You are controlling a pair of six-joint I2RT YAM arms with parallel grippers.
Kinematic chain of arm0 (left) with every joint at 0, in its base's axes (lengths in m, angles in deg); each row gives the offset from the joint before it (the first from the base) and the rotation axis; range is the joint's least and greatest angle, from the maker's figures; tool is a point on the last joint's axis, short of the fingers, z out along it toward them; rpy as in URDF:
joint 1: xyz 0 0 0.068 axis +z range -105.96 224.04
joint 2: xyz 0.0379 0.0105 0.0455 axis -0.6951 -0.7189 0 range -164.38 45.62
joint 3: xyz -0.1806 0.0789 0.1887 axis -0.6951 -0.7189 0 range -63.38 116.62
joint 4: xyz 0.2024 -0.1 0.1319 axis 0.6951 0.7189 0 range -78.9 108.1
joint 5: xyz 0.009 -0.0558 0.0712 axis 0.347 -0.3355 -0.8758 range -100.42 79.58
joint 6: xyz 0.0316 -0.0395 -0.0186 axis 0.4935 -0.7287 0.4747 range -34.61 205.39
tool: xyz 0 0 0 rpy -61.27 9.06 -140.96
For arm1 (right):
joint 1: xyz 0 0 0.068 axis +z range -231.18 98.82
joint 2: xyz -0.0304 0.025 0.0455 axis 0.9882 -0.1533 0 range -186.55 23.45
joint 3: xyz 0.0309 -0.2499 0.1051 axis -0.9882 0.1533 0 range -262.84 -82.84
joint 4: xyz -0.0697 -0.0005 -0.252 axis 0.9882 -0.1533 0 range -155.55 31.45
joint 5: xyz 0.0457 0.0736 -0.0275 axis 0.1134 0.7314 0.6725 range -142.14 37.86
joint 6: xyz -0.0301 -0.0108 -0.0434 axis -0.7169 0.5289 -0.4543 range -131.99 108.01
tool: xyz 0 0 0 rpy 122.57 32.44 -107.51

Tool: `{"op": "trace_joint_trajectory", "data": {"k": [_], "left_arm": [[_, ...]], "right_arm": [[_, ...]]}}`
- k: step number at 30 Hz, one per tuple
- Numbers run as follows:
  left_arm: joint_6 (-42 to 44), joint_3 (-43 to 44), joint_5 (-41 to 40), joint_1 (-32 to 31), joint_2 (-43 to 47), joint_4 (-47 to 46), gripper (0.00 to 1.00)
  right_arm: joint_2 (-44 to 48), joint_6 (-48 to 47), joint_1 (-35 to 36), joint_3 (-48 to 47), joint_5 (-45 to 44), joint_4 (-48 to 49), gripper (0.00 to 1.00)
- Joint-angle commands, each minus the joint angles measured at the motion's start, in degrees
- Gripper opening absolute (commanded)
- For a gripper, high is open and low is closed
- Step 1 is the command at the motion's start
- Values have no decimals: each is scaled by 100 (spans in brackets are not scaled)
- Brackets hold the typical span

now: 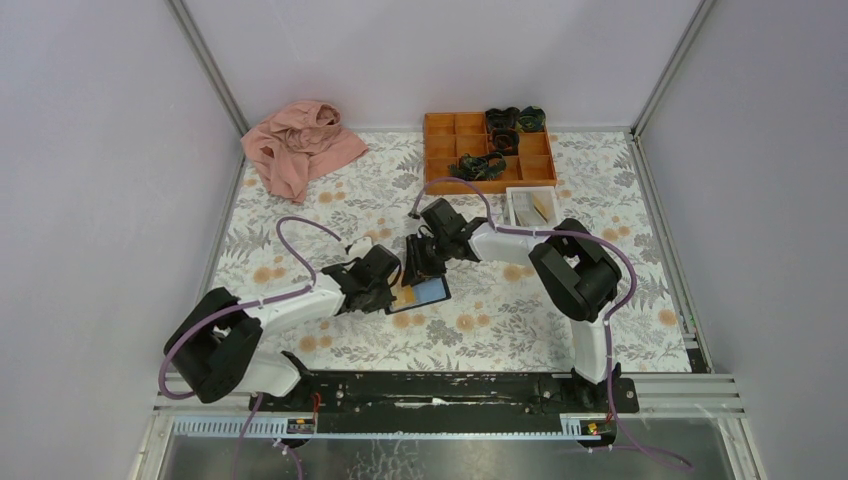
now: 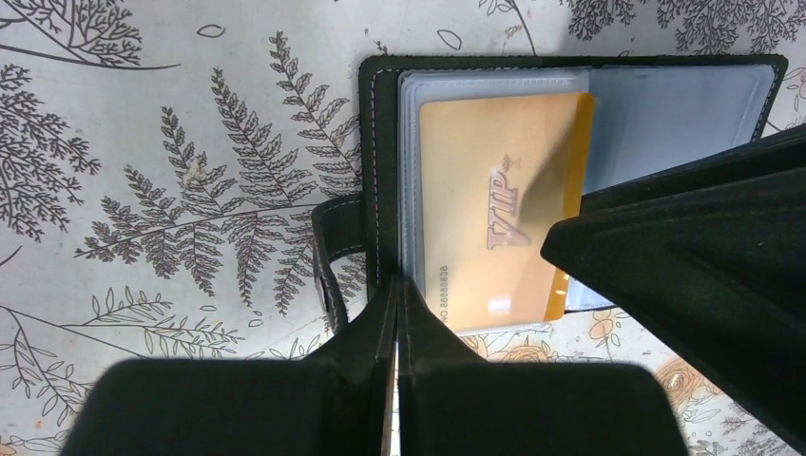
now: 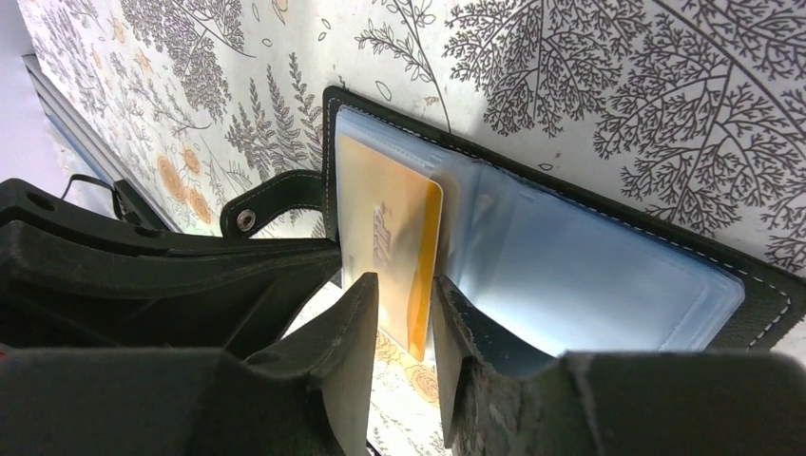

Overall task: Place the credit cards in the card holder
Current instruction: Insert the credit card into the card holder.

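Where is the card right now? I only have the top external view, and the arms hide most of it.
Observer: The right wrist view shows the gold card mostly inside a clear pocket of the open card holder, one edge sticking out.
Operator: Is the right gripper holding it?
Observer: No. The right gripper has its jaws apart on either side of that edge, with a gap showing.
Operator: And the left gripper?
Observer: The left gripper is shut, its tips at the holder's edge beside the strap.

Card holder (image 3: pixel 608 275) near edge — hidden behind jaws
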Motion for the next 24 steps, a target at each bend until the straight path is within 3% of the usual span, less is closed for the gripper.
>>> {"op": "trace_joint_trajectory", "data": {"k": [1, 8, 18, 24], "left_arm": [[46, -154, 14, 31, 106, -1, 0], [-3, -37, -41, 33, 401, 150, 3], [-89, 112, -25, 29, 847, 314, 29], [-276, -201, 52, 32, 1104, 342, 31]], "right_arm": [[312, -234, 68, -341, -256, -346, 35], [715, -391, 64, -398, -661, -735, 38], [1591, -482, -203, 281, -1091, -905, 48], [2028, -446, -513, 1058, -951, -683, 54]]}}
